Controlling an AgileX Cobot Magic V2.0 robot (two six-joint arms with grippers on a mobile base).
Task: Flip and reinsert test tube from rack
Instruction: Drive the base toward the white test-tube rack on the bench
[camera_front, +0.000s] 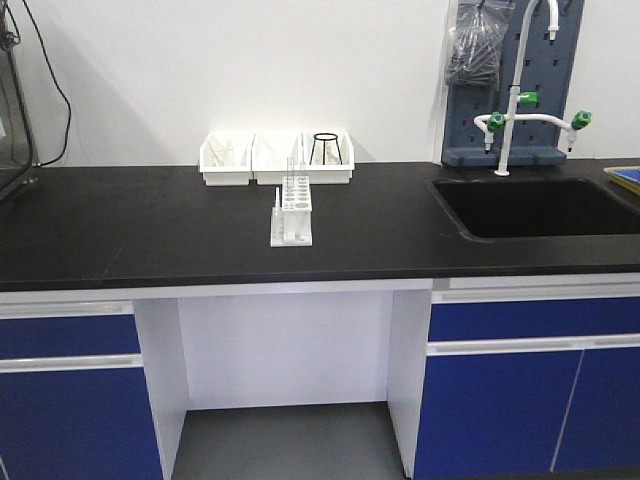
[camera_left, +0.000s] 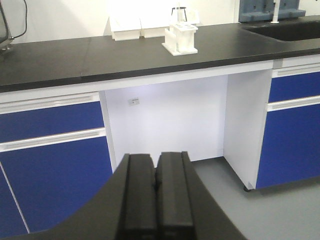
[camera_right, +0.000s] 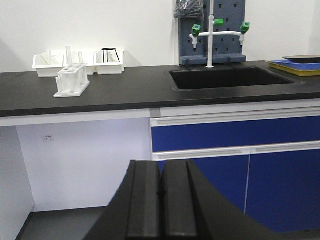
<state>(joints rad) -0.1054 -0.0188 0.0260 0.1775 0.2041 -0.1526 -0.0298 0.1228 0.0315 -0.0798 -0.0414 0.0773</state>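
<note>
The small white rack (camera_front: 292, 212) stands on the black counter, in front of the bins. It also shows in the left wrist view as the rack (camera_left: 181, 41) and in the right wrist view as the rack (camera_right: 72, 81). A clear test tube (camera_front: 291, 177) stands upright in it, faint against the wall; another view shows the tube (camera_right: 69, 55). My left gripper (camera_left: 156, 162) is shut with nothing in it, held low below counter height. My right gripper (camera_right: 160, 169) is likewise shut and empty, low in front of the blue cabinets. Neither arm shows in the front view.
Three white bins (camera_front: 277, 157) line the wall behind the rack; one holds a black wire stand (camera_front: 325, 148). A sink (camera_front: 535, 207) with a tap (camera_front: 513, 110) lies to the right. A yellow tray (camera_right: 295, 64) sits at the far right edge.
</note>
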